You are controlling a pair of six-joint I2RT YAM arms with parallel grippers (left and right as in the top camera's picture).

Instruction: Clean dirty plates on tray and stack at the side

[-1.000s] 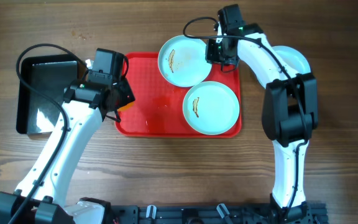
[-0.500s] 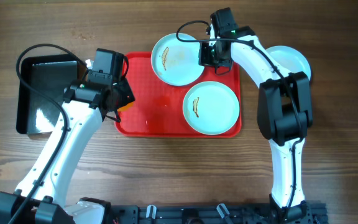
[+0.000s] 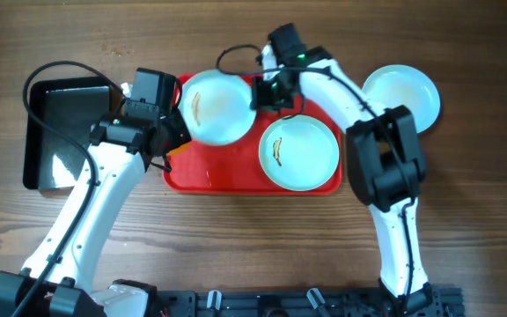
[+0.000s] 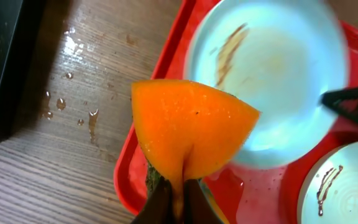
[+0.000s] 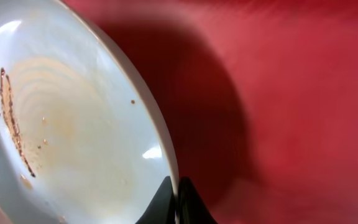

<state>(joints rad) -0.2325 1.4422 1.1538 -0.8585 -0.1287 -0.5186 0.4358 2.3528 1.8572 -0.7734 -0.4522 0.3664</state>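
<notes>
The right pincer (image 3: 267,93) is closed on the rim of a smeared plate (image 3: 214,107). Over the last second it has swung that plate from the middle of the far side of the red tray (image 3: 227,172) to its left end. There the plate seems raised and tilted, with a shadow under it. The left pincer (image 4: 174,202) has not moved; it is clamped on an orange sponge (image 4: 188,134), which now sits just beside the plate's near edge. We judge that wiping comes next. A second smeared plate (image 3: 299,151) lies on the tray, and a third plate (image 3: 400,92) rests on the bench (image 3: 465,220) to the right, apparently clean.
</notes>
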